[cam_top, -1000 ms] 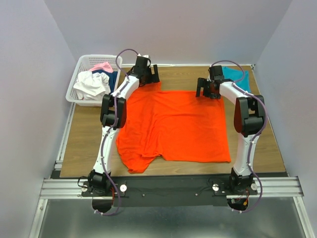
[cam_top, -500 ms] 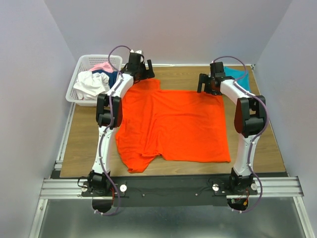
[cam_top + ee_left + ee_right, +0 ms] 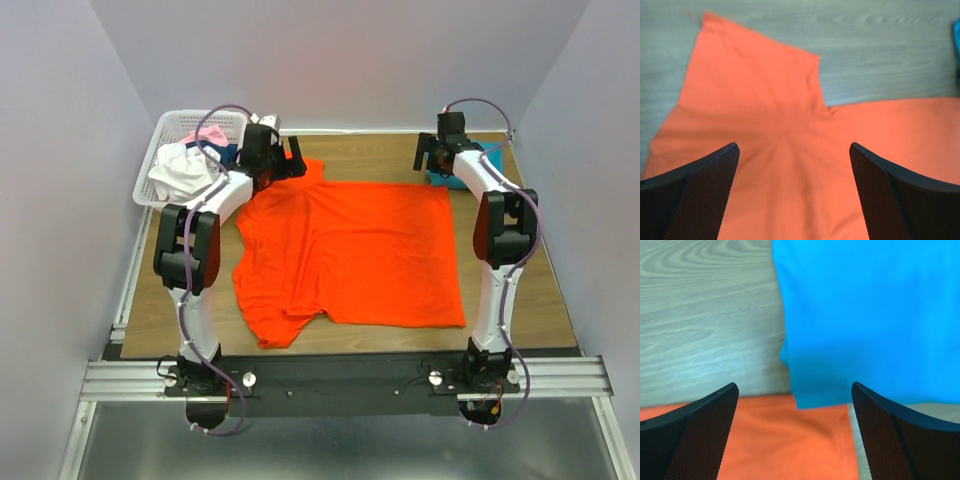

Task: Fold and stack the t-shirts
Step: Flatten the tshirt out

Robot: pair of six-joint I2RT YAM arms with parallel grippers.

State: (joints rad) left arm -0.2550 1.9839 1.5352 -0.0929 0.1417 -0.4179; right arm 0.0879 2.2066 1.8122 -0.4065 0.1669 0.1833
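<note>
A basket sits off the table's far left corner, heaped with white, pink and navy shirts. The orange shirt lies spread flat mid-table. One sleeve points to the far left, and the other is rumpled at the near left, close to the table's front edge. Its right side runs straight, and its near edge stops just short of the front edge. Bare wood shows in a wide strip on the left, a narrower one on the right, and a band along the far side between the two grippers.

The left arm has its elbow swung out toward the basket. The left gripper hangs over the far sleeve, fingers spread wide and holding nothing. In its wrist view, the sleeve and armpit seam of the orange shirt lie between the fingers.

The right arm stretches along the right side. The right gripper is also spread wide and empty, over the teal shirt in the far right corner. The teal shirt's near edge meets the orange shirt's far right corner.
</note>
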